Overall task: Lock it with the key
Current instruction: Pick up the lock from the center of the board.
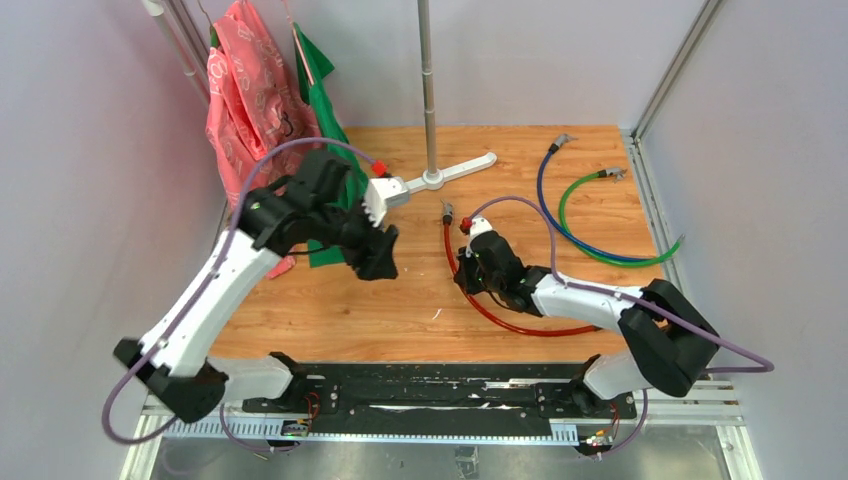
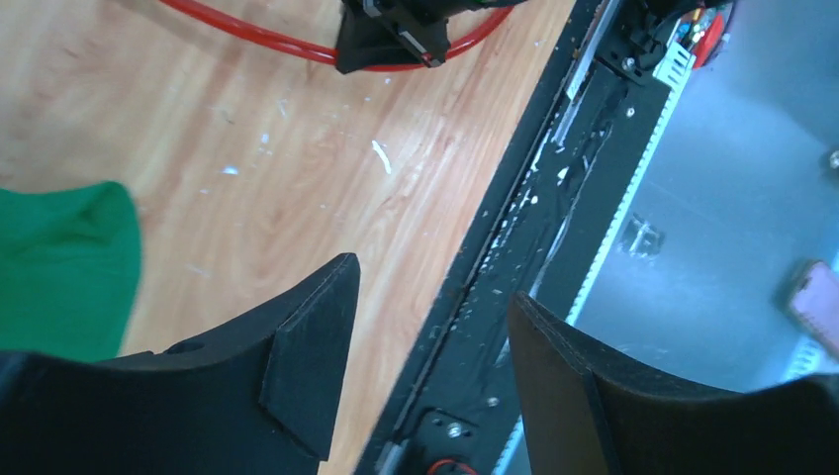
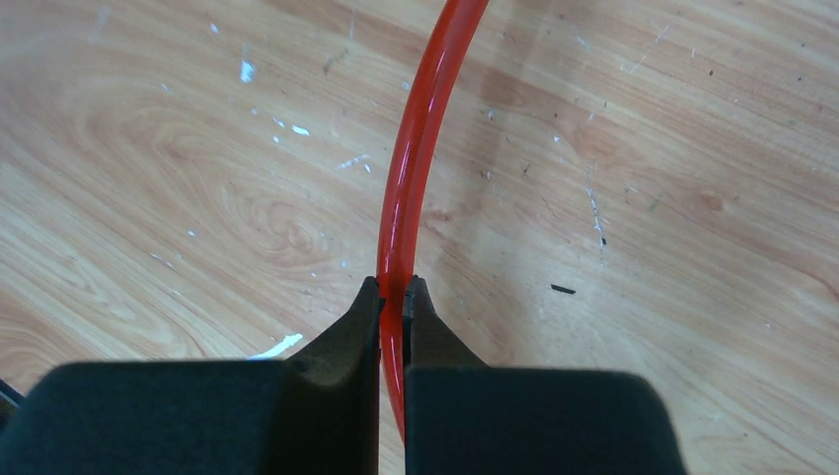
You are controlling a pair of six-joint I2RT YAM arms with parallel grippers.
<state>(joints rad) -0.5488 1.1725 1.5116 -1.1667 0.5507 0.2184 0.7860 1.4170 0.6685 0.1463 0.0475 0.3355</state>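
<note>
Arms, 2: left arm [image 1: 215, 290], right arm [image 1: 585, 300].
Grippers, 2: left gripper [image 2: 430, 307], right gripper [image 3: 393, 289].
Cables, 3: red cable [image 1: 500, 318], blue cable [image 1: 539, 185], green cable [image 1: 563, 210].
Cloths, 2: pink cloth [image 1: 245, 90], green cloth [image 1: 325, 110].
Pole [image 1: 428, 80], 1.
Table [image 1: 520, 160], 1.

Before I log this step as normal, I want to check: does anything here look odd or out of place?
No. The right hand is shut on the red cable. The left hand is open and holds nothing.
</note>
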